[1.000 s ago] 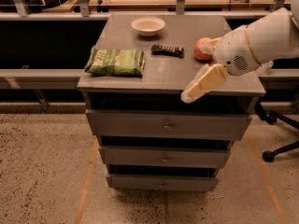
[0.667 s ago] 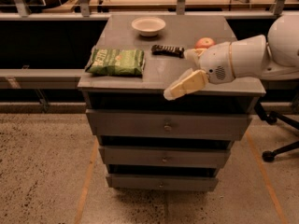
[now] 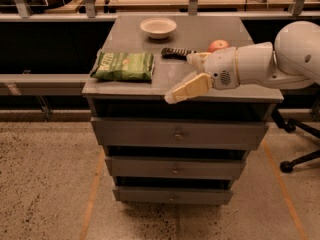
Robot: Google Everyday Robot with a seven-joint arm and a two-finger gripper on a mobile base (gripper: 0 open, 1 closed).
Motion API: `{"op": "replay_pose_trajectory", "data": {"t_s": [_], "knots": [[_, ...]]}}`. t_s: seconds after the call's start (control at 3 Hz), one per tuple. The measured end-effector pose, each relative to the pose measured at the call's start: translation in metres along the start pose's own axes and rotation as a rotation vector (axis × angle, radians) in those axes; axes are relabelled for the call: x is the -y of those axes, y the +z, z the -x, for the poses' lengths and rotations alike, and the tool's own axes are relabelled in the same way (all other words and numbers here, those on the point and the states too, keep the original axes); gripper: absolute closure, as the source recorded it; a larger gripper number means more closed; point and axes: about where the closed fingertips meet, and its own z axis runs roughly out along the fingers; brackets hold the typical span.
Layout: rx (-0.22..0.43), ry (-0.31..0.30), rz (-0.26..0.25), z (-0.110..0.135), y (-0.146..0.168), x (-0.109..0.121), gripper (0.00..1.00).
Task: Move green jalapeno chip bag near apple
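The green jalapeno chip bag (image 3: 124, 66) lies flat at the front left of the grey cabinet top (image 3: 210, 26). The red-orange apple (image 3: 218, 45) sits at the right, partly hidden behind my arm. My gripper (image 3: 179, 79) hangs over the front middle of the top, right of the bag and left of the apple, with a clear gap to the bag. Its cream fingers (image 3: 189, 89) are spread open and hold nothing.
A shallow white bowl (image 3: 158, 27) stands at the back of the top. A small dark wrapped bar (image 3: 176, 52) lies between the bag and the apple. The cabinet has three drawers (image 3: 176, 134). An office chair base (image 3: 300, 159) stands on the floor at right.
My arm has swung left across the front of the cabinet top, bringing the gripper from in front of the apple toward the bag. The bag, apple, bar and bowl have not moved.
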Motion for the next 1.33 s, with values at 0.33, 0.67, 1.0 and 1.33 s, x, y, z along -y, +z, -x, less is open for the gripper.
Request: {"op": "replay_pose_trajectory", "data": {"t_s": [0.33, 0.67, 1.0, 1.33], "knots": [[0.005, 0.010, -0.017, -0.001, 0.005, 0.000, 0.00], [0.019, 0.058, -0.071, -0.007, 0.023, 0.006, 0.00], [0.032, 0.086, -0.136, -0.012, 0.054, 0.015, 0.00], [0.058, 0.070, -0.195, -0.013, 0.084, 0.029, 0.00]]}}
